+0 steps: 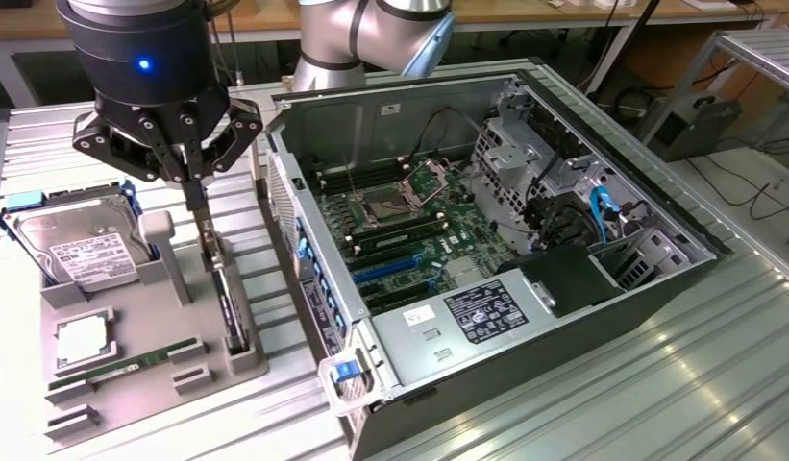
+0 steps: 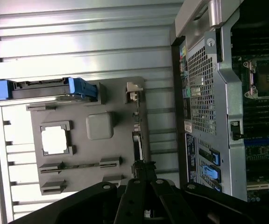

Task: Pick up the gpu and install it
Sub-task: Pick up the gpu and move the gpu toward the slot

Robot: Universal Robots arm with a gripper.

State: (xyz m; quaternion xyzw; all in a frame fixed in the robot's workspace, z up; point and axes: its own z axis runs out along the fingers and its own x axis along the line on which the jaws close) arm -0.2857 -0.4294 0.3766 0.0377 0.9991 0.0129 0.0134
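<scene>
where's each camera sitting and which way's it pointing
Exterior view: off the arm, high up, looking down on the open computer case and grey parts tray; the arm and gripper show.
Wrist view: on the wrist, looking down past the gripper at the gpu in the tray.
Shared: tray, gpu, hard drive, case.

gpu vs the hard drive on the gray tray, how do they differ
The gpu is a thin dark card standing on edge; the hard drive is a thicker silver block with blue rails. The gripper hangs over the gpu, not the hard drive. Both sit in the gray tray.
</scene>
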